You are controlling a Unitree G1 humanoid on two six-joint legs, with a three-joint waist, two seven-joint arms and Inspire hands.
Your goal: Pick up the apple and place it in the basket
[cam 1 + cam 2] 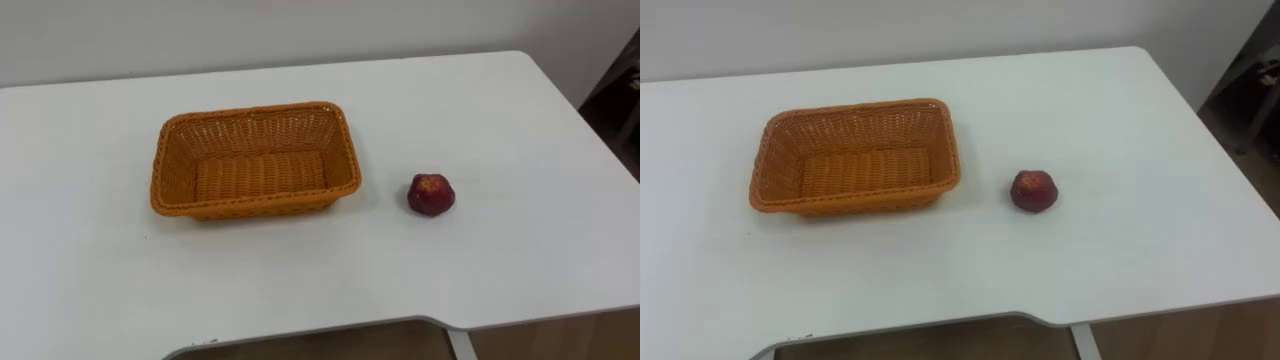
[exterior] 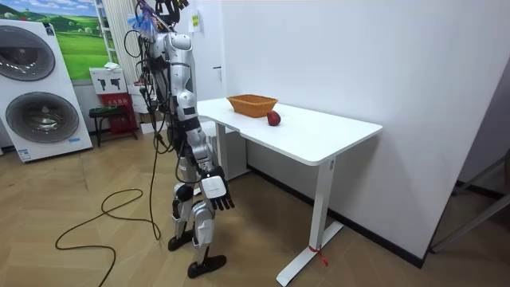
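A dark red apple lies on the white table, a short way to the right of an orange wicker basket. The basket holds nothing. In the room view the apple sits next to the basket near the table's far end, where I stand upright at its edge. My right hand hangs at my side below the tabletop, fingers relaxed and holding nothing, well away from the apple.
The table's front edge has a curved cutout facing me. A wall runs along the table's far side. In the room view a washing machine and a small stool stand behind me on the wooden floor.
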